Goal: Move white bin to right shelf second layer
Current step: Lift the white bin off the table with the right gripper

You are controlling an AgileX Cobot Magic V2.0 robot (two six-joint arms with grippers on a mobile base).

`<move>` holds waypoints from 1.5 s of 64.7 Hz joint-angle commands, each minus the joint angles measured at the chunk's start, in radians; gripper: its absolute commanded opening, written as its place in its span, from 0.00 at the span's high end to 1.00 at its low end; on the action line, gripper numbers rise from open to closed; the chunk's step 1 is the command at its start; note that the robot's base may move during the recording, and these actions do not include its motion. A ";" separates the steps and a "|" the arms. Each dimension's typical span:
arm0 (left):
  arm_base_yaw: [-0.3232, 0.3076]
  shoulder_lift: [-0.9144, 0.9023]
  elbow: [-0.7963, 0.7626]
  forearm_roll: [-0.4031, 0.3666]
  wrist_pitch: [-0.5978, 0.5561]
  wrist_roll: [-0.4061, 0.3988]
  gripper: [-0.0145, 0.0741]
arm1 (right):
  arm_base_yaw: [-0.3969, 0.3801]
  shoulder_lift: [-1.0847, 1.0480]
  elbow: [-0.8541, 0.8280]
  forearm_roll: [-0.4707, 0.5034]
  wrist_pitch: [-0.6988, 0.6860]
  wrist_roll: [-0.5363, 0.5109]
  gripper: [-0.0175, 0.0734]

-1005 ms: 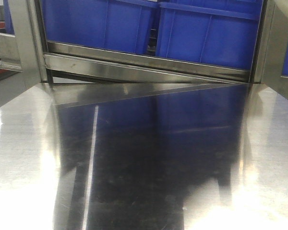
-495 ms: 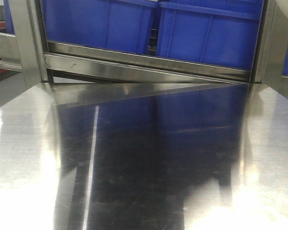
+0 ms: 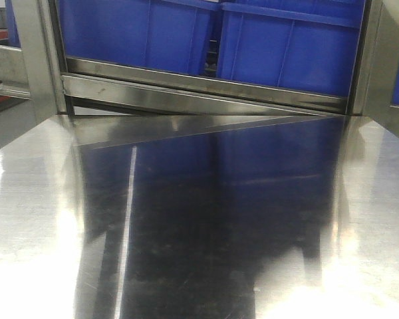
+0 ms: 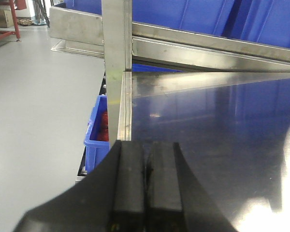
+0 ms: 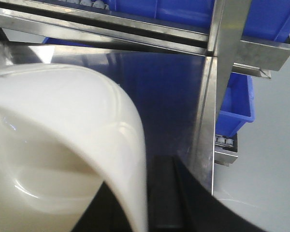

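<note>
Change negligible: our right pincer [image 5: 135, 208] grips glossy cream-white plastic bin [image 5: 63, 121] by rim; left pincer [image 4: 145, 188] closed, empty; placement pending.

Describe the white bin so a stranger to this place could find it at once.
Look at the steel tabletop before the row of blue crates. Near the upright post at its right edge, the right gripper holds the white bin by its wall. It alone is glossy cream and rounded; the crates are blue and angular.
</note>
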 commanded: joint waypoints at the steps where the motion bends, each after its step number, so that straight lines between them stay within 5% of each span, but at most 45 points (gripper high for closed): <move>1: -0.007 -0.015 0.027 0.018 -0.086 -0.007 0.74 | -0.006 -0.004 -0.029 -0.005 -0.105 0.003 0.74; 97: -0.007 -0.015 0.027 0.018 -0.086 -0.007 0.74 | -0.006 -0.004 -0.029 -0.005 -0.104 0.003 0.74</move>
